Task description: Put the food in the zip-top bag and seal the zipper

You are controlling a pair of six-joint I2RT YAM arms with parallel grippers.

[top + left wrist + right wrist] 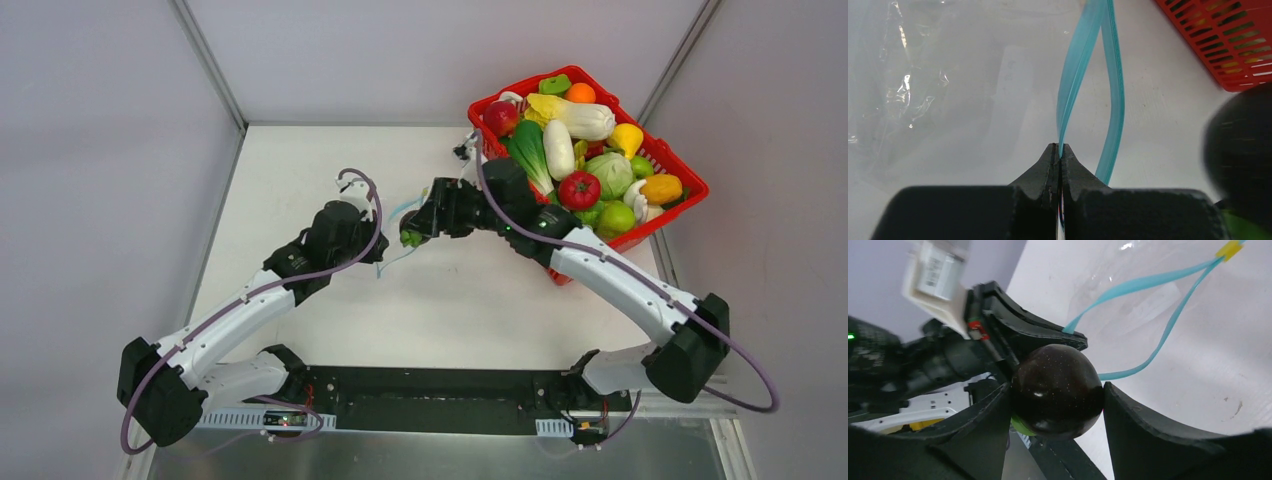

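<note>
the right gripper [1056,388] clamps the dark purple ball [1058,402] — glossy, faintly speckled, a green bit beneath — just at three o'clock of the clear zip-top bag [923,90]. the left gripper [1059,150], fingers closed, pinches one lip of its teal zipper [1083,65], which gapes in a loop.

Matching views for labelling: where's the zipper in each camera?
Top external: zipper mid-table, small and faint.
Left wrist: zipper is two teal strips running from top centre down to the left end effector, which is shut on it.
Right wrist: zipper upper right, looping behind the ball.
Shared landmark: the left end effector pinching the zipper.
</note>
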